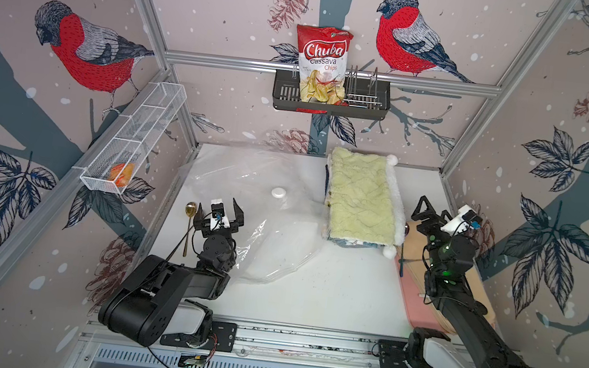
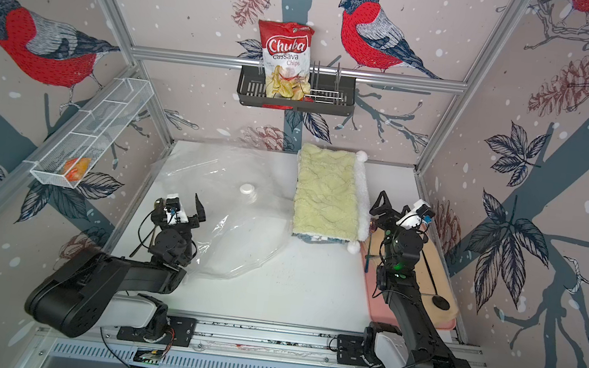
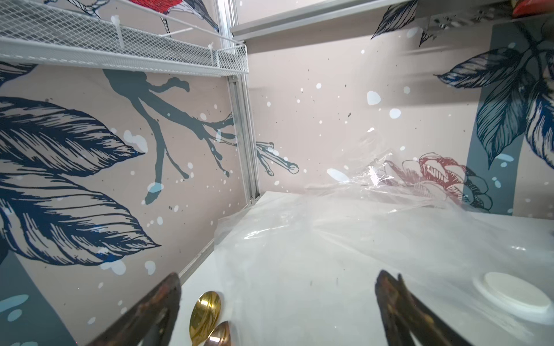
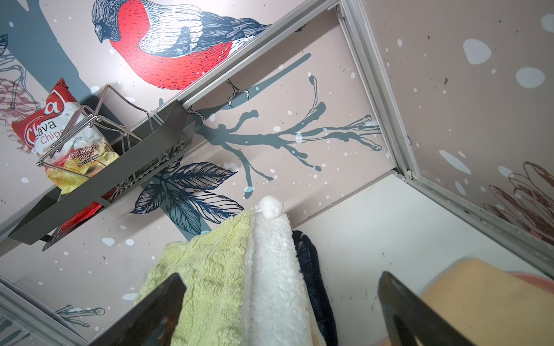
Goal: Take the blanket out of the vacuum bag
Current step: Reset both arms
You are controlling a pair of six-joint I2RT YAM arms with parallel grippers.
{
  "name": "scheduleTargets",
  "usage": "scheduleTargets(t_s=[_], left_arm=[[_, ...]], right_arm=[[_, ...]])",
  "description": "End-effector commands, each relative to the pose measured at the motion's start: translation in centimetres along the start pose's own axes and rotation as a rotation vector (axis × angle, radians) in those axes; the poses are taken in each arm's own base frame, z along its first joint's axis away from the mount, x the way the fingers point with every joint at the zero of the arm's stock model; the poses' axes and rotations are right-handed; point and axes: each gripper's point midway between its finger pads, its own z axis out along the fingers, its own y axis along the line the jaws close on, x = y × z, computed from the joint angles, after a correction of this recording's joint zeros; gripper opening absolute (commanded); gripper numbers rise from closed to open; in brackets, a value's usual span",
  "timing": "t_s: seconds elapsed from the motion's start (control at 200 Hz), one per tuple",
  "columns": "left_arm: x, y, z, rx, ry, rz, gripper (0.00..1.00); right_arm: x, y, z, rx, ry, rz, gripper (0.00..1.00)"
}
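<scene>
The blanket [image 1: 361, 201] is pale yellow-green with a raised wave pattern and white fleece trim. The vacuum bag [image 1: 240, 178] is clear, its valve cap [image 1: 278, 192] white. The desk [image 1: 340, 294] is white.

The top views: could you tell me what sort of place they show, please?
Probably a robot test cell dressed as a home: an aluminium frame holds bird-print wall panels, and a wall basket carries a chips bag.

Light falls bright and even from above; shadows on the bench [image 1: 329, 292] are faint. Glare streaks the vacuum bag [image 1: 247, 179] in both top views, whose edges bow. In the wrist views, my left hand [image 3: 278, 276] and right hand [image 4: 281, 276] blur close to the lens.
</scene>
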Motion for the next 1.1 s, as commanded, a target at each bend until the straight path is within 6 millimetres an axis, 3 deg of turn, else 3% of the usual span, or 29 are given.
scheduleTargets(t_s=[0.0,0.2,0.47,0.67,0.915,1.005,1.096], left_arm=[[1.2,0.6,0.0,-0.016,0.0,-0.021,0.99],[1.9,0.8,0.6,0.006,0.003,-0.059,0.98],[3.2,-0.2,1.5,0.094,0.041,-0.069,0.98],[4.1,-0.5,3.2,0.067,0.105,-0.058,0.99],[4.1,-0.4,3.1,0.064,0.102,-0.057,0.98],[4.1,-0.4,3.1,0.065,0.103,-0.056,0.99],[4.1,-0.3,3.0,0.064,0.102,-0.057,0.99]], right_arm=[[-1.0,0.9,-0.1,-0.041,-0.045,-0.065,1.0],[-0.5,1.2,-0.7,-0.07,-0.057,-0.179,1.0],[2.7,1.6,-0.9,-0.102,0.012,-0.333,1.0],[5.6,-0.6,-1.7,-0.039,0.075,-0.373,1.0],[8.6,-3.0,-1.6,0.025,0.11,-0.478,1.0],[9.5,-3.6,-3.0,0.04,0.07,-0.503,1.0],[8.0,-4.7,-5.4,0.107,-0.058,-0.476,1.0]])
